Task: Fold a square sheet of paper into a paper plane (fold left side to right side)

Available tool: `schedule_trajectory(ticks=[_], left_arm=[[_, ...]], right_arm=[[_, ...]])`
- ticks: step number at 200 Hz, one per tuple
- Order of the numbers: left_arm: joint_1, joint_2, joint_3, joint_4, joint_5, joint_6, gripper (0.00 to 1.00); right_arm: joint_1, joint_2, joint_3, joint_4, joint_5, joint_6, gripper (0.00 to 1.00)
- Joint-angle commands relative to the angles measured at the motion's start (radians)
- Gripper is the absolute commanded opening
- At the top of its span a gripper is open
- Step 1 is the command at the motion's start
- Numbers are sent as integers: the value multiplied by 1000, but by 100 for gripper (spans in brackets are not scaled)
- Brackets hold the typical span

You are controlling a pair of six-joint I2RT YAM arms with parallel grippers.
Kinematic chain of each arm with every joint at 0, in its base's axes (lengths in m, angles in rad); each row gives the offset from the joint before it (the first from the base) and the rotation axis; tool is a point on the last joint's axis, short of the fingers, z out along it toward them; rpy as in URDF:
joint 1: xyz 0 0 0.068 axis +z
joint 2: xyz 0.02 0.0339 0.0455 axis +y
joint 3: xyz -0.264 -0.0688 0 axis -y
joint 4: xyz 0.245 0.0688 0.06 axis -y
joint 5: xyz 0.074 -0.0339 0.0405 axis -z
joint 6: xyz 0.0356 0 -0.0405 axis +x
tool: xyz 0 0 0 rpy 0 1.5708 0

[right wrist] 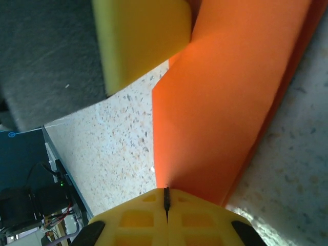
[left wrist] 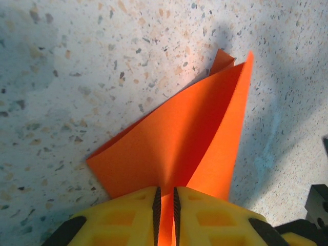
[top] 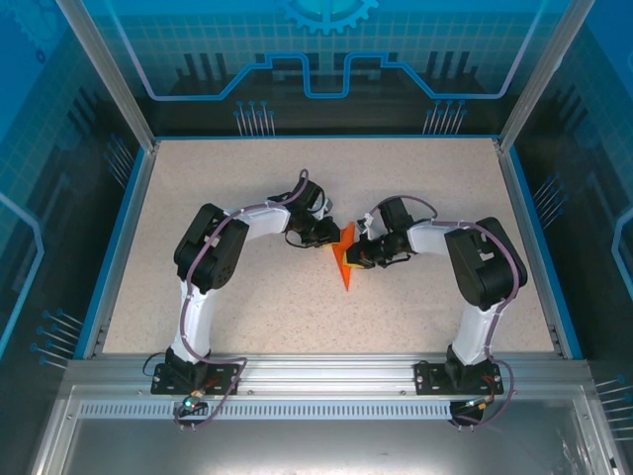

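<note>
We see the thin, creased orange paper plane (top: 347,263), a pointed dart, at the middle of the speckled table (top: 247,317). The yellow-fingered left gripper (left wrist: 165,200) is part open around it, and the right gripper (right wrist: 166,201) pinches it tight.

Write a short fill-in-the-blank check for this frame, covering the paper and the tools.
1. The folded paper is ___ in colour.
2. The right tool pinches the paper with jaws ___.
3. Both tools have ___ fingers.
4. In the top view, the paper's sharp tip points toward the ___ edge of the table, where the arms are bolted.

Missing words: orange; shut; yellow; near.
</note>
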Motion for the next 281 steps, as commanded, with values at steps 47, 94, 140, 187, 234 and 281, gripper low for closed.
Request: schedule_trajectory(ticks=[47, 94, 140, 187, 234, 281], left_arm=[[-2, -88, 35, -51, 20, 60, 29], [-11, -102, 36, -29, 74, 47, 29], [-20, -61, 76, -24, 128, 51, 28], [-39, 57, 173, -83, 127, 68, 27], [-39, 141, 207, -117, 101, 66, 26], [-25, 178, 198, -140, 63, 65, 24]], right_arm=[[16, 88, 37, 18, 24, 43, 6], [17, 97, 37, -2, 33, 33, 6], [17, 93, 34, -16, 44, 23, 6], [18, 87, 37, -23, 46, 18, 6], [23, 60, 27, -11, 25, 17, 6], [23, 39, -1, 34, 0, 39, 6]])
